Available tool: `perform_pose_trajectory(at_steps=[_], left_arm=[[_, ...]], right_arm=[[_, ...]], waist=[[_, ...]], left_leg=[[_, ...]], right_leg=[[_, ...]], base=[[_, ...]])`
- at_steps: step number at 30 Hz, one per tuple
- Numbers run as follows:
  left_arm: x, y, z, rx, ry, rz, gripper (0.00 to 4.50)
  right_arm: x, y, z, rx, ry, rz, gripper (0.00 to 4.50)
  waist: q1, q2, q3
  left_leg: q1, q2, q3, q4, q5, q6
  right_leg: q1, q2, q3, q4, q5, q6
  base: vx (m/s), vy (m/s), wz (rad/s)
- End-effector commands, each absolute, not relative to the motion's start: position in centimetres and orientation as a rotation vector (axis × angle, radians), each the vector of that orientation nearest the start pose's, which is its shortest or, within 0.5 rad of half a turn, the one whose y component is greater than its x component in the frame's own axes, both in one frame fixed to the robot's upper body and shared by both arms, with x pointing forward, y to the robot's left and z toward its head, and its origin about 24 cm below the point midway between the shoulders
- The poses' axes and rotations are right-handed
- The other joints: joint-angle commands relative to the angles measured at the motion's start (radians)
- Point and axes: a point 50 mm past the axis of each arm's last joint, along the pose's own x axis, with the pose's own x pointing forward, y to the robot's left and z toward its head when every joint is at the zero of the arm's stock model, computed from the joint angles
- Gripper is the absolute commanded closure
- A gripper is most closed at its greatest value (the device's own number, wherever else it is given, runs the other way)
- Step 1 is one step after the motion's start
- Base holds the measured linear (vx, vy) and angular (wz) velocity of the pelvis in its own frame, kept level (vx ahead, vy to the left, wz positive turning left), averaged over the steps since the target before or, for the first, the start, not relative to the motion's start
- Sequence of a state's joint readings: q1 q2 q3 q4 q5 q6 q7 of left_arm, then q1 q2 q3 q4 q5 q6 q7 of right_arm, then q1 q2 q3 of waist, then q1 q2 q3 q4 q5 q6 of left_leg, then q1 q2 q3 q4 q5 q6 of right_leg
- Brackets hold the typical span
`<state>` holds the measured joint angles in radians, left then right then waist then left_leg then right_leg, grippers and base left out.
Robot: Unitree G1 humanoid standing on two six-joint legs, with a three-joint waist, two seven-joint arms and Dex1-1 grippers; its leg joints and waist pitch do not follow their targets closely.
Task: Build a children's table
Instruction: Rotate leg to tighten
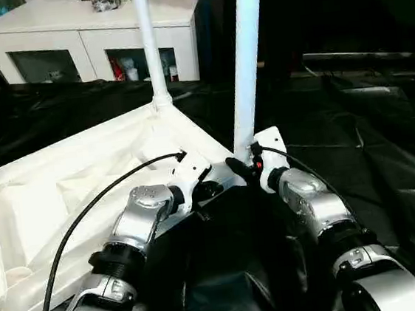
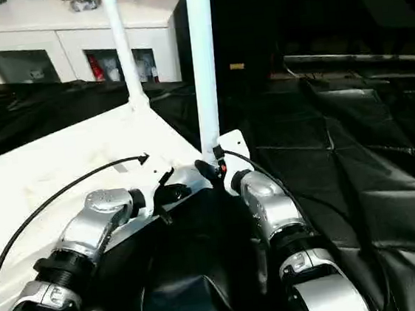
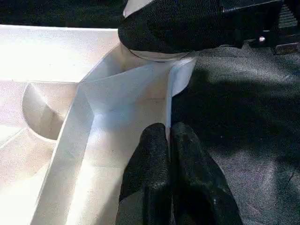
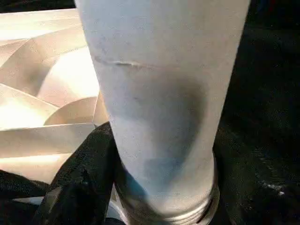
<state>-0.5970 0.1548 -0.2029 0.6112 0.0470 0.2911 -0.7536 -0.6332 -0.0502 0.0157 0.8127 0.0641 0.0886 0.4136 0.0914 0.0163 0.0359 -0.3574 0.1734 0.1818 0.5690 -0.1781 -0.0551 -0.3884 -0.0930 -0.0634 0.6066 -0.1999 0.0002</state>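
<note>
White table leg inside right gripper

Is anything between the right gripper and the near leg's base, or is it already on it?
Nothing visible stands between them. The right gripper sits at the base of the near leg, its fingers against the tube where it meets the upturned tabletop.

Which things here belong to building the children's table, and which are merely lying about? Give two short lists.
Belonging to the job:
- upturned white tabletop
- near leg, standing in its corner socket
- far leg, standing upright
- right end effector at the near leg's base

Lying about:
- white cabinet
- black floor covering
</note>
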Motion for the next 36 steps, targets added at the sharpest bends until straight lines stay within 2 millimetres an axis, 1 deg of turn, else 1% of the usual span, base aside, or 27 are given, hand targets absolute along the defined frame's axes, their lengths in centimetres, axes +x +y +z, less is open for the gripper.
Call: perform_pose_trajectory(at_steps=[1, 2, 4, 5, 6, 7, 9, 10, 11, 12, 14, 17, 18, 19, 20, 21, 22, 23, 24, 25, 26, 28, 30, 31, 32, 34, 36], left_arm=[[32.4, 7.5, 3.6, 0.211, 0.421, -1.004, 4.5], [32.2, 7.7, 3.4, 0.213, 0.426, -1.029, 4.5], [32.0, 8.0, 3.3, 0.214, 0.425, -1.041, 4.5], [31.8, 8.4, 3.2, 0.211, 0.426, -1.054, 4.5], [31.8, 8.5, 3.2, 0.21, 0.426, -1.057, 4.5], [31.7, 8.7, 3.2, 0.21, 0.424, -1.065, 4.5], [31.3, 9.3, 3.3, 0.208, 0.417, -1.099, 4.5], [31.2, 9.6, 3.3, 0.207, 0.415, -1.114, 4.5], [30.8, 10.2, 3.4, 0.205, 0.413, -1.155, 4.5], [30.3, 10.8, 3.6, 0.198, 0.415, -1.202, 4.5], [29.9, 11.3, 3.7, 0.184, 0.42, -1.232, 4.5], [29.5, 11.9, 3.7, 0.169, 0.428, -1.255, 4.5], [29.2, 12.1, 3.6, 0.164, 0.435, -1.265, 4.5], [29.1, 12.3, 3.6, 0.161, 0.439, -1.273, 4.5], [28.9, 12.5, 3.5, 0.159, 0.443, -1.276, 4.5], [28.8, 12.6, 3.5, 0.155, 0.446, -1.278, 4.5], [28.6, 12.8, 3.5, 0.153, 0.451, -1.28, 4.5], [28.5, 12.9, 3.5, 0.153, 0.453, -1.281, 4.5], [28.5, 13.0, 3.5, 0.153, 0.453, -1.281, 4.5], [28.5, 13.0, 3.5, 0.153, 0.455, -1.279, 4.5], [28.5, 13.1, 3.5, 0.153, 0.456, -1.279, 4.5], [28.5, 13.2, 3.4, 0.155, 0.457, -1.272, 4.5], [28.4, 13.1, 3.5, 0.153, 0.459, -1.272, 4.5], [28.4, 13.1, 3.4, 0.152, 0.46, -1.272, 4.5], [28.4, 13.0, 3.4, 0.152, 0.461, -1.271, 4.5], [28.4, 13.0, 3.3, 0.156, 0.465, -1.265, 4.5], [28.4, 12.9, 3.3, 0.159, 0.467, -1.262, 4.5]], right_arm=[[33.3, -6.8, 2.0, 0.012, 0.348, 0.723, 1.18], [33.3, -7.0, 2.2, 0.013, 0.337, 0.753, 1.18], [33.3, -7.3, 2.3, 0.019, 0.334, 0.773, 1.16], [33.3, -7.8, 2.5, 0.019, 0.328, 0.799, 0.91], [33.3, -7.9, 2.5, 0.017, 0.327, 0.805, 0.77], [33.3, -8.2, 2.6, 0.015, 0.323, 0.824, 0.77], [33.2, -9.0, 3.0, -0.002, 0.311, 0.897, 0.69], [33.1, -9.3, 3.2, -0.025, 0.305, 0.931, 0.69], [32.9, -10.0, 3.4, -0.064, 0.297, 0.983, 0.69], [32.6, -10.9, 3.7, -0.106, 0.291, 1.043, 0.69], [32.4, -11.5, 4.0, -0.123, 0.291, 1.091, 0.69], [32.1, -12.2, 4.2, -0.134, 0.301, 1.142, 0.69], [32.0, -12.5, 4.2, -0.141, 0.302, 1.159, 0.69], [32.0, -12.7, 4.3, -0.144, 0.303, 1.173, 0.69], [31.9, -12.9, 4.4, -0.141, 0.307, 1.188, 0.69], [31.8, -13.0, 4.4, -0.14, 0.309, 1.196, 0.69], [31.8, -13.1, 4.4, -0.139, 0.314, 1.209, 0.69], [31.7, -13.1, 4.4, -0.139, 0.316, 1.213, 0.86], [31.7, -13.1, 4.4, -0.138, 0.317, 1.215, 0.86], [31.7, -13.1, 4.4, -0.133, 0.32, 1.22, 0.86], [31.6, -13.1, 4.4, -0.131, 0.321, 1.223, 0.99], [31.6, -13.1, 4.3, -0.122, 0.324, 1.228, 1.21], [31.5, -12.9, 4.2, -0.11, 0.324, 1.237, 1.25], [31.4, -12.9, 4.1, -0.107, 0.323, 1.238, 1.44], [31.4, -12.9, 4.1, -0.101, 0.323, 1.239, 1.44], [31.4, -12.8, 4.0, -0.091, 0.322, 1.229, 1.63], [31.4, -12.8, 4.0, -0.088, 0.321, 1.219, 1.69]], waist=[[0.001, -0.018, -0.039], [0.003, -0.018, -0.039], [0.003, -0.018, -0.042], [0.003, -0.021, -0.043], [0.005, -0.021, -0.044], [0.005, -0.02, -0.044], [0.006, -0.022, -0.043], [0.008, -0.021, -0.044], [0.012, -0.021, -0.044], [0.01, -0.022, -0.045], [0.014, -0.02, -0.049], [0.017, -0.019, -0.054], [0.017, -0.02, -0.054], [0.017, -0.017, -0.052], [0.017, -0.019, -0.051], [0.017, -0.019, -0.051], [0.017, -0.021, -0.051], [0.018, -0.02, -0.05], [0.018, -0.02, -0.049], [0.017, -0.024, -0.049], [0.019, -0.023, -0.048], [0.018, -0.024, -0.049], [0.018, -0.023, -0.05], [0.018, -0.024, -0.051], [0.019, -0.022, -0.052], [0.019, -0.024, -0.052], [0.019, -0.024, -0.052]], left_leg=[[0.005, 0.053, -0.025, -0.08, -0.336, 0.007], [0.005, 0.053, -0.027, -0.08, -0.335, 0.01], [0.001, 0.054, -0.024, -0.079, -0.304, 0.022], [0.001, 0.055, -0.023, -0.078, -0.286, 0.027], [0.001, 0.055, -0.023, -0.077, -0.278, 0.032], [0.0, 0.055, -0.02, -0.075, -0.26, 0.04], [-0.003, 0.053, -0.018, -0.073, -0.241, 0.054], [-0.005, 0.054, -0.02, -0.072, -0.231, 0.058], [-0.005, 0.056, -0.019, -0.072, -0.223, 0.063], [-0.005, 0.055, -0.017, -0.07, -0.216, 0.066], [-0.006, 0.058, -0.016, -0.067, -0.18, 0.075], [-0.01, 0.057, -0.012, -0.055, -0.104, 0.11], [-0.01, 0.057, -0.012, -0.054, -0.105, 0.115], [-0.011, 0.058, -0.013, -0.055, -0.12, 0.117], [-0.011, 0.059, -0.013, -0.056, -0.138, 0.114], [-0.011, 0.059, -0.013, -0.056, -0.138, 0.114], [-0.009, 0.059, -0.011, -0.056, -0.154, 0.11], [-0.008, 0.059, -0.011, -0.056, -0.157, 0.109], [-0.008, 0.058, -0.01, -0.057, -0.164, 0.105], [-0.008, 0.058, -0.01, -0.057, -0.165, 0.103], [-0.008, 0.058, -0.011, -0.058, -0.162, 0.097], [-0.008, 0.057, -0.011, -0.058, -0.157, 0.094], [-0.007, 0.057, -0.011, -0.057, -0.149, 0.094], [-0.007, 0.057, -0.011, -0.056, -0.144, 0.095], [-0.008, 0.056, -0.01, -0.054, -0.129, 0.102], [-0.008, 0.056, -0.01, -0.053, -0.128, 0.106], [-0.008, 0.055, -0.01, -0.053, -0.124, 0.109]], right_leg=[[0.022, -0.069, 0.047, -0.105, -0.44, -0.13], [0.023, -0.071, 0.046, -0.105, -0.44, -0.13], [0.027, -0.068, 0.048, -0.098, -0.38, -0.143], [0.027, -0.068, 0.048, -0.095, -0.35, -0.155], [0.03, -0.068, 0.047, -0.093, -0.336, -0.161], [0.03, -0.068, 0.047, -0.091, -0.309, -0.172], [0.034, -0.069, 0.047, -0.09, -0.298, -0.178], [0.037, -0.069, 0.044, -0.089, -0.302, -0.176], [0.037, -0.07, 0.045, -0.089, -0.301, -0.173], [0.037, -0.068, 0.045, -0.088, -0.295, -0.176], [0.039, -0.065, 0.043, -0.08, -0.238, -0.192], [0.037, -0.058, 0.04, -0.058, -0.078, -0.244], [0.037, -0.057, 0.039, -0.057, -0.069, -0.25], [0.036, -0.058, 0.038, -0.057, -0.08, -0.257], [0.037, -0.058, 0.039, -0.058, -0.095, -0.257], [0.037, -0.058, 0.039, -0.058, -0.095, -0.257], [0.036, -0.059, 0.04, -0.06, -0.119, -0.256], [0.036, -0.06, 0.04, -0.062, -0.128, -0.254], [0.034, -0.06, 0.041, -0.065, -0.149, -0.248], [0.035, -0.06, 0.041, -0.066, -0.157, -0.245], [0.035, -0.061, 0.042, -0.066, -0.173, -0.237], [0.035, -0.061, 0.042, -0.066, -0.173, -0.234], [0.035, -0.061, 0.042, -0.064, -0.165, -0.233], [0.036, -0.06, 0.042, -0.063, -0.156, -0.235], [0.036, -0.059, 0.042, -0.06, -0.131, -0.239], [0.037, -0.059, 0.041, -0.06, -0.128, -0.242], [0.036, -0.059, 0.041, -0.06, -0.121, -0.244]], base=[[0.0, 0.0, 0.0], [0.0, 0.0, 0.0], [0.0, 0.0, 0.0], [0.0, 0.0, 0.0], [0.0, 0.0, 0.0], [0.0, 0.0, 0.0], [0.0, 0.0, 0.0], [0.0, 0.0, 0.0], [0.0, 0.0, 0.0], [0.0, 0.0, 0.0], [0.0, 0.0, 0.0], [0.0, 0.0, 0.0], [0.0, 0.0, 0.0], [0.0, 0.0, 0.0], [0.0, 0.0, 0.0], [0.0, 0.0, 0.0], [0.0, 0.0, 0.0], [0.0, 0.0, 0.0], [0.0, 0.0, 0.0], [0.0, 0.0, 0.0], [0.0, 0.0, 0.0], [0.0, 0.0, 0.0], [0.0, 0.0, 0.0], [0.0, 0.0, 0.0], [0.0, 0.0, 0.0], [0.0, 0.0, 0.0], [0.0, 0.0, 0.0]])
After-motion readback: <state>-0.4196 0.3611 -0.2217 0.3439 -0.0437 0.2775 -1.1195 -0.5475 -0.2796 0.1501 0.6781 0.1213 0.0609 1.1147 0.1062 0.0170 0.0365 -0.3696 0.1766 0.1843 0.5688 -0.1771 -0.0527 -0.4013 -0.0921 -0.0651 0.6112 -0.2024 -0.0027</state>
